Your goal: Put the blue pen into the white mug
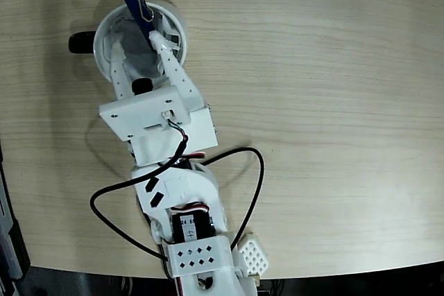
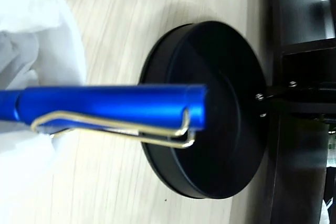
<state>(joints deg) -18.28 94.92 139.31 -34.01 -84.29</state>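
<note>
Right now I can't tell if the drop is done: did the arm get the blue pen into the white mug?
Yes: the fingers are open and the blue pen is already in the white mug.

Blue pen [image 2: 110,103]: smooth satin-metallic barrel, bare silver wire clip [image 2: 113,128]; white mug [image 1: 175,22] lined with crumpled paper [image 2: 31,51]; table [image 1: 326,88] pale matt wood-grain; black round base [image 2: 220,114] smooth, faintly sheened; arm [image 1: 173,171] matt white plastic.
</note>
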